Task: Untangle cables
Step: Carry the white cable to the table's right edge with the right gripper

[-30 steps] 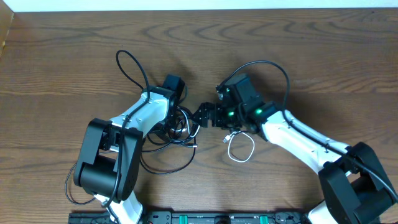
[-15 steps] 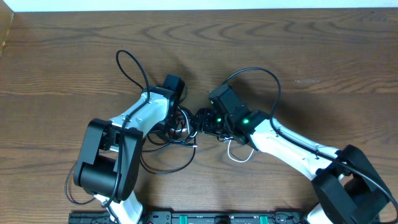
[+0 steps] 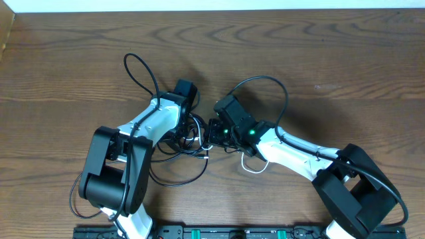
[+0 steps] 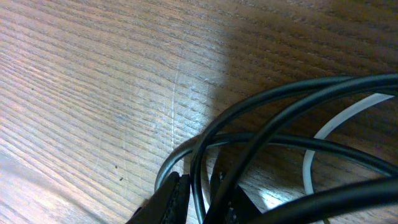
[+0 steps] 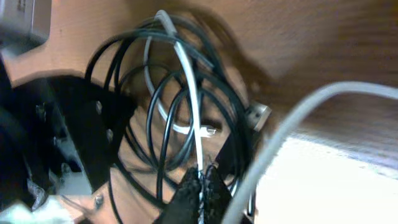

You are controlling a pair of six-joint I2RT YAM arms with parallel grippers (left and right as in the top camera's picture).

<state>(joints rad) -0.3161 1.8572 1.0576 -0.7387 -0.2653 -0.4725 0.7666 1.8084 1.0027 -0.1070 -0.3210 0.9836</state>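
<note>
Black cable, left claw; white cable, right claw

I list: table, brown, wavy wood grain; black cables, plain; white cable, plain; arms, white with black joints; lights, green, at 3 o'clock from the black cables.

1. The black cables lie partly hidden under the left arm.
2. The left gripper is cut off below; only fingertips show.
3. The white cable blurs entering the right gripper.
</note>
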